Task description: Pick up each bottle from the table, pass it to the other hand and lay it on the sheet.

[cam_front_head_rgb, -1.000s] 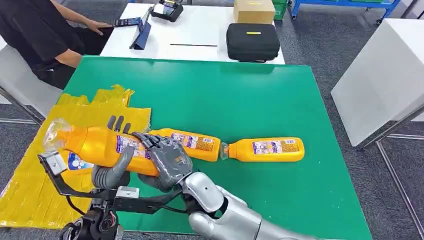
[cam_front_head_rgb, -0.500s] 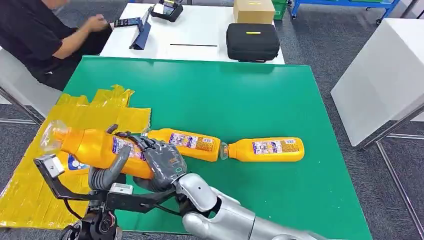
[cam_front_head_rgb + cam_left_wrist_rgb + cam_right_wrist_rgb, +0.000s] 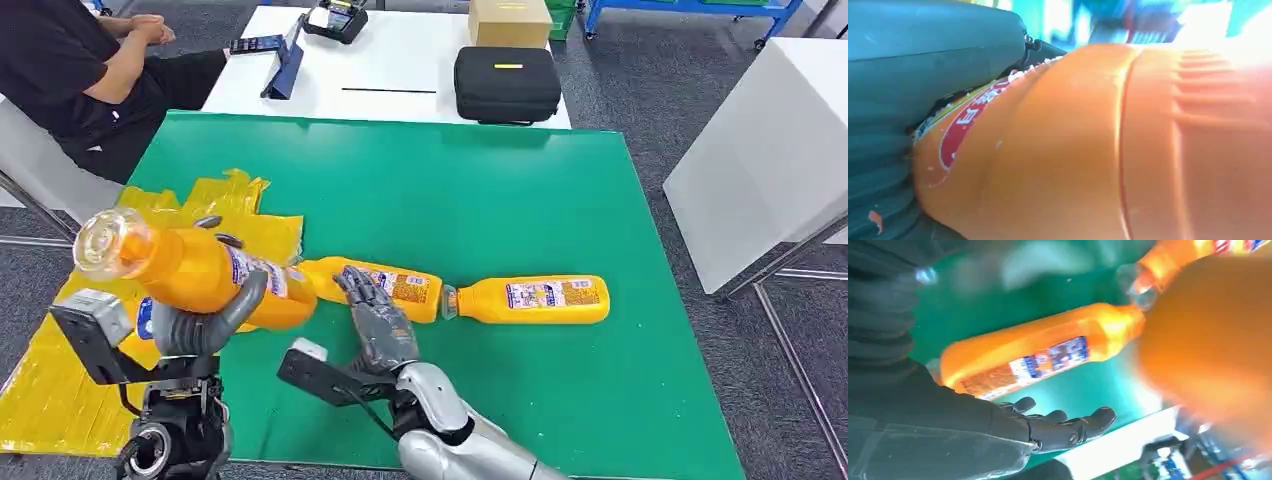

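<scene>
Left hand (image 3: 205,322) wrapped fingers round held bottle (image 3: 190,272), cap outward, lifted above yellow sheet (image 3: 60,380), likely ready for laying down. Right hand (image 3: 375,320) empty, fingers spread, beside 2 bottles (image 3: 375,285) lying end-to-end on green table (image 3: 480,200).

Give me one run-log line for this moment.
left robot hand: holds orange bottle above yellow sheet | right robot hand: open, off bottle | two bottles on green table

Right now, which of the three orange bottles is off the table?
The leftmost bottle, gripped by the left robot hand above the yellow sheet. The middle bottle and right bottle lie on the green table.
</scene>
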You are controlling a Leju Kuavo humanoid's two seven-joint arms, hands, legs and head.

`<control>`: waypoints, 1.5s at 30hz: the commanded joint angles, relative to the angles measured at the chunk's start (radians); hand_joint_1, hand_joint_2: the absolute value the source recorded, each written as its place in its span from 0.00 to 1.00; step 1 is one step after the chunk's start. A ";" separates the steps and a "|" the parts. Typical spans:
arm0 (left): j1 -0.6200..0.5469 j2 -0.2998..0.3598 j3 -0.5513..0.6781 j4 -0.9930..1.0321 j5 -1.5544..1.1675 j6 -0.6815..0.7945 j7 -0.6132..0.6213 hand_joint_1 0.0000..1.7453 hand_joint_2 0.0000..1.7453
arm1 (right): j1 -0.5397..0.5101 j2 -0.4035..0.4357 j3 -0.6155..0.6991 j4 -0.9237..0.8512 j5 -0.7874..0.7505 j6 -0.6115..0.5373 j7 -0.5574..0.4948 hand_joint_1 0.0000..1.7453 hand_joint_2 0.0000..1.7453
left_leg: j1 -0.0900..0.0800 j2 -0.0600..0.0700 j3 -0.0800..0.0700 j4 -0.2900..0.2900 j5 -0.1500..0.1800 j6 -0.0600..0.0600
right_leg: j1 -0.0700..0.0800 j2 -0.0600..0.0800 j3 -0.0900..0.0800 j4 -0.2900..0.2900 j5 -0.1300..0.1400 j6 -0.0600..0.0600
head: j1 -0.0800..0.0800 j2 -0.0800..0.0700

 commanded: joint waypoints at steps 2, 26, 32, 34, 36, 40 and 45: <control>-0.170 0.057 0.117 0.208 -0.680 0.124 0.111 1.00 1.00 | 0.173 -0.120 -0.343 -0.160 0.001 0.017 -0.098 0.00 0.00 | 0.000 -0.009 0.002 -0.001 0.001 0.001 | 0.000 -0.007 0.005 -0.001 -0.001 -0.004 | 0.000 0.000; -0.424 0.071 0.078 0.971 -1.438 0.023 0.469 0.00 0.00 | 0.272 -0.126 -0.354 -0.357 0.010 0.169 -0.147 0.00 0.00 | 0.000 -0.004 0.004 0.000 -0.001 0.000 | 0.001 -0.002 0.005 0.000 -0.002 -0.006 | 0.000 0.000; -0.404 0.070 0.102 0.939 -1.467 0.000 0.495 0.00 0.00 | 0.277 -0.117 -0.366 -0.368 0.027 0.191 -0.139 0.00 0.00 | 0.000 -0.003 0.003 0.000 -0.001 0.001 | 0.001 -0.002 0.005 0.001 -0.002 -0.006 | 0.000 0.000; -0.380 0.065 0.129 0.904 -1.486 -0.019 0.503 0.00 0.00 | 0.283 -0.106 -0.381 -0.378 0.048 0.213 -0.133 0.00 0.00 | 0.000 -0.002 0.002 0.000 -0.001 0.001 | 0.001 0.000 0.003 0.000 -0.001 -0.005 | 0.000 0.000; -0.366 0.059 0.149 0.878 -1.499 -0.020 0.509 0.00 0.00 | 0.283 -0.103 -0.389 -0.382 0.066 0.227 -0.129 0.00 0.00 | 0.000 -0.002 0.003 0.000 -0.001 0.001 | 0.001 0.000 0.004 0.001 -0.001 -0.005 | 0.000 0.000; -0.358 0.049 0.164 0.850 -1.509 -0.030 0.505 0.00 0.00 | 0.282 -0.104 -0.398 -0.382 0.088 0.240 -0.128 0.00 0.00 | 0.001 -0.002 0.002 0.001 -0.001 0.000 | 0.001 -0.001 0.004 0.001 -0.001 -0.005 | 0.000 0.000; -0.340 0.035 0.186 0.796 -1.492 -0.025 0.497 0.00 0.00 | 0.284 -0.106 -0.406 -0.387 0.109 0.246 -0.129 0.00 0.00 | 0.000 -0.003 0.004 0.001 -0.002 0.001 | 0.001 -0.001 0.005 0.001 -0.002 -0.007 | 0.000 0.000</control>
